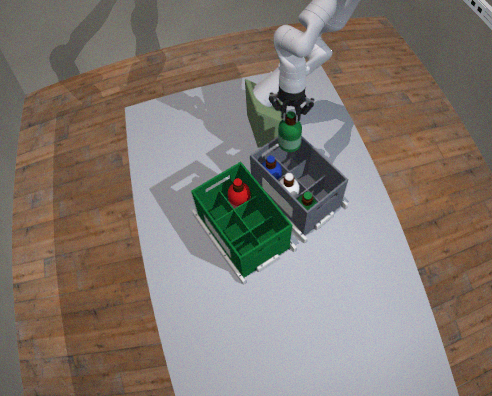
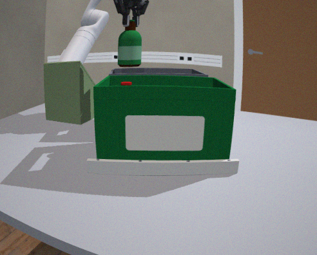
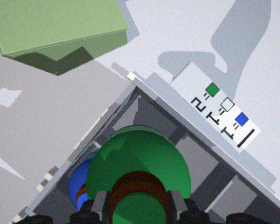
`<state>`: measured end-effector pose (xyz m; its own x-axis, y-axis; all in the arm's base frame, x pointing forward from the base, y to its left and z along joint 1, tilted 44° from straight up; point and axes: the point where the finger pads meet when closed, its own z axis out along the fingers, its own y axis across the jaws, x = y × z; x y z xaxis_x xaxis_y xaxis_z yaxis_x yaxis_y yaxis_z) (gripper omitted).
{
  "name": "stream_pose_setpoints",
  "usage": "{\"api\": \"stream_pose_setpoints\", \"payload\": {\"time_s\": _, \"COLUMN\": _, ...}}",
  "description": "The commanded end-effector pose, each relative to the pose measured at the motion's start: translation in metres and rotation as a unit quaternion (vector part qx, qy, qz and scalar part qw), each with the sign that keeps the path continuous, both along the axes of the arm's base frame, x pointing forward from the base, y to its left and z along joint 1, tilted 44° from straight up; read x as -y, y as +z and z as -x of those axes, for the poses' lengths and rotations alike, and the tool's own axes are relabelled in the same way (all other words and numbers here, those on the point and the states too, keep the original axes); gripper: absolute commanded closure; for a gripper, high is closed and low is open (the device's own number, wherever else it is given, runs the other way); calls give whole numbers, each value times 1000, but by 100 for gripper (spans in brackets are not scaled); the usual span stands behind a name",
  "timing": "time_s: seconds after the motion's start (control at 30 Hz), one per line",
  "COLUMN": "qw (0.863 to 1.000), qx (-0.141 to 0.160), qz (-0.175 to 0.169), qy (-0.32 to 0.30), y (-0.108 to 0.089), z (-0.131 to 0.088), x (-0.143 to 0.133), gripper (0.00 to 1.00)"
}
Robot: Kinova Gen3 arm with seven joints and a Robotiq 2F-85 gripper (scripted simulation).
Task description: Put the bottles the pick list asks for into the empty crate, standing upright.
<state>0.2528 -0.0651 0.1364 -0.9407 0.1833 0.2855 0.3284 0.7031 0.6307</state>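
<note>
My gripper (image 1: pixel 291 116) (image 2: pixel 131 22) (image 3: pixel 138 207) is closed on the neck of a green bottle (image 1: pixel 290 135) (image 2: pixel 129 48) (image 3: pixel 138 155), which I hold upright above the grey crate (image 1: pixel 327 205) (image 2: pixel 159 71) (image 3: pixel 211 150). Inside that crate stand a blue bottle (image 1: pixel 271 170) (image 3: pixel 81 182), a white bottle (image 1: pixel 289 186) and another green bottle (image 1: pixel 308 200). The red bottle (image 1: pixel 239 194) (image 2: pixel 126 83) stands in the green crate (image 1: pixel 266 255) (image 2: pixel 163 101).

Smooth white rounded arm (image 1: pixel 292 75) (image 2: pixel 82 40), black angular claw (image 1: pixel 291 112) (image 2: pixel 131 22) (image 3: pixel 138 207).

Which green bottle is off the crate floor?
The one in the end effector, hanging above the gray crate; the other green-capped bottle stands inside it.
</note>
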Motion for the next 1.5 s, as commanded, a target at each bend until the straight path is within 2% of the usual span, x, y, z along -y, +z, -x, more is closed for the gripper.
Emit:
{"api": "stream_pose_setpoints", "payload": {"time_s": 0.0, "qw": 1000, "qx": 0, "qz": 0, "qy": 0, "y": 3, "z": 5, "x": -2, "gripper": 90}}
{"api": "stream_pose_setpoints", "payload": {"time_s": 0.2, "qw": 1000, "qx": 0, "qz": 0, "qy": 0, "y": 9, "z": 16, "x": -6, "gripper": 90}}
{"api": "stream_pose_setpoints", "payload": {"time_s": 1.47, "qw": 1000, "qx": 0, "qz": 0, "qy": 0, "y": 7, "z": 14, "x": -5, "gripper": 90}}
